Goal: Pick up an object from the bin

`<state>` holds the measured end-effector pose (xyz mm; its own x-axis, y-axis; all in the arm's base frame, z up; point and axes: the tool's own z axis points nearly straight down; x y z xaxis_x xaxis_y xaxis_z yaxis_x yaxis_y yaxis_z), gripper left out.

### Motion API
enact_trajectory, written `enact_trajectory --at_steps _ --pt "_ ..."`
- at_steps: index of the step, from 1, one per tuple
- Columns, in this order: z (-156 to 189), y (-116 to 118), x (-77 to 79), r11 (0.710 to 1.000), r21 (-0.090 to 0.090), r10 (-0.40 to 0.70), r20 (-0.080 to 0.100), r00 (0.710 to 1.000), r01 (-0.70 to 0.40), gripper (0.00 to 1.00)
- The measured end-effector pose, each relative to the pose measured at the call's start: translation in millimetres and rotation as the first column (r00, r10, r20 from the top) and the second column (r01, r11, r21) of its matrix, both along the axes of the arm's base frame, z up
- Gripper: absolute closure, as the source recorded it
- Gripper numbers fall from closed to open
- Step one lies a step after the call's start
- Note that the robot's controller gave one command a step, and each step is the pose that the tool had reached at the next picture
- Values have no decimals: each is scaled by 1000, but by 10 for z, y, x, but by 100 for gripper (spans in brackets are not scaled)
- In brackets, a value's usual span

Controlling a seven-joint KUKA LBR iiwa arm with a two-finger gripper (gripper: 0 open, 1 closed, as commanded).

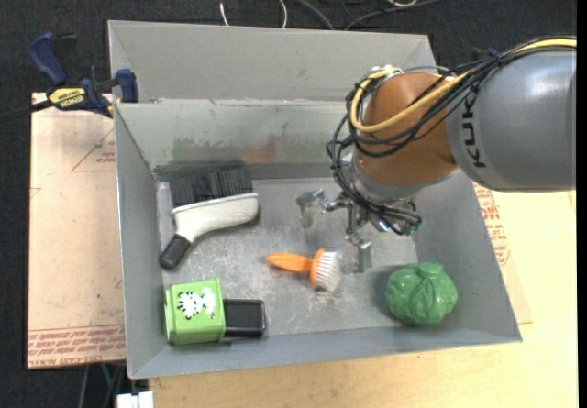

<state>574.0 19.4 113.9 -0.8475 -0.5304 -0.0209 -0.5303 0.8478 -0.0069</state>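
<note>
My gripper [336,228] hangs in the middle of the bin, under the orange cover, its two metal fingers spread open with nothing between them. Just below it lies a small brush [310,266] with an orange handle and white bristles; the bristle end sits close to the nearer fingertip [363,253]. A green, lumpy, cabbage-like ball [420,294] rests at the bin's front right, a little to the right of and below the gripper.
At the left lies a large white-handled brush [215,206] with black bristles against the back wall. A green box with a white picture [193,311] and a black block [244,317] beside it lie at the front left. The arm reaches in from the right.
</note>
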Motion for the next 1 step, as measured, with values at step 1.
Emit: enact_trajectory --at_steps 1 --pt "-209 331 131 1000 -4 -10 0 1000 10 0"
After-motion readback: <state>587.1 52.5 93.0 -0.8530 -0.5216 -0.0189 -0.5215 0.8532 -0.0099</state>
